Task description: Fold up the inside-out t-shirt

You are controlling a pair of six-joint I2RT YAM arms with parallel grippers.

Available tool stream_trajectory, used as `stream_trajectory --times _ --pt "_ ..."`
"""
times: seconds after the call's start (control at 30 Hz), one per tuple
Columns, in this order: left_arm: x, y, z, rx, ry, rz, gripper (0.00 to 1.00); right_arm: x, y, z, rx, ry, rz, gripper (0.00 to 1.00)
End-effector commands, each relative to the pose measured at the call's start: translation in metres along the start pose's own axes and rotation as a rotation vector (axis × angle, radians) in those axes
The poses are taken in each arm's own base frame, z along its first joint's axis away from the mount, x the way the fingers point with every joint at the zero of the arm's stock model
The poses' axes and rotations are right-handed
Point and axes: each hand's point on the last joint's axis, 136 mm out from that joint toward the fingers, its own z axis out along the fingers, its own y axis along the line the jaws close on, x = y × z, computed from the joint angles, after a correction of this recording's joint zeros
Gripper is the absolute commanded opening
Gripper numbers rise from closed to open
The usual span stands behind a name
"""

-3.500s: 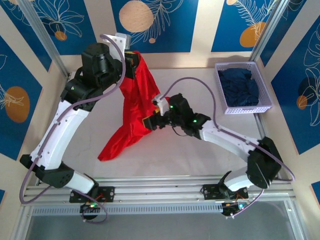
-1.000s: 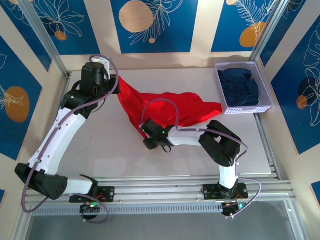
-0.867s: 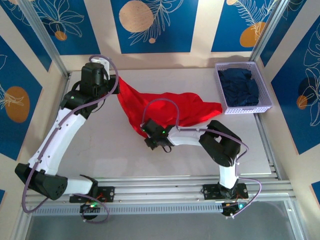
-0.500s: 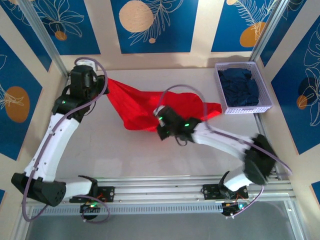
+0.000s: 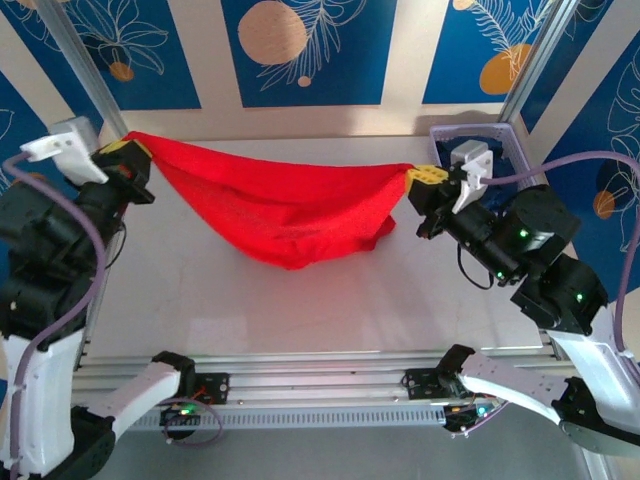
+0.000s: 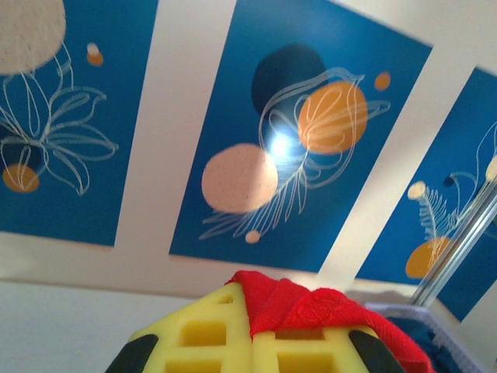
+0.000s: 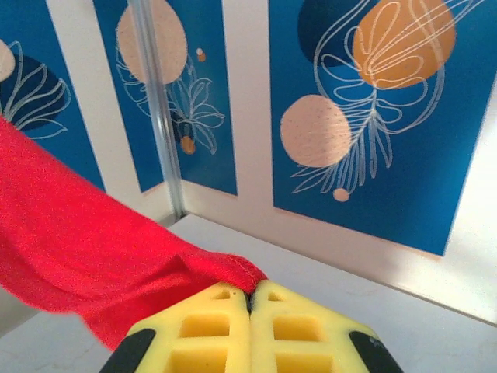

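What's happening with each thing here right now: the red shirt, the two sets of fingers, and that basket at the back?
t-shirt: held up and stretched between the two sets of fingers, its middle sagging low.
left fingers: shut on one end of the t-shirt.
right fingers: shut on the other end of the t-shirt.
basket: standing upright at the far right, partly hidden.

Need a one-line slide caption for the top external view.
Left claw and right claw pinch opposite ends of the bright red cloth t-shirt, sagging between them over the white table.
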Motion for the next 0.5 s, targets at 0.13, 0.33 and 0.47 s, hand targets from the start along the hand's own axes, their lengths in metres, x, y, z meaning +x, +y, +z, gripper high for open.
stream_trajectory --times 0.13,0.33,0.47 --pt "0.095 0.044 0.109 -0.227 0.249 0.062 0.0 0.055 -0.088 0.076 0.22 0.147 0.103 0.0" --pt "0.028 0.02 0.188 -0.2 0.149 0.135 0.0 -0.02 -0.137 0.156 0.206 -0.014 0.145 0.0" --pt "-0.048 0.004 0.182 -0.137 -0.033 0.122 0.0 -0.082 -0.144 0.169 0.17 -0.141 0.138 0.0"
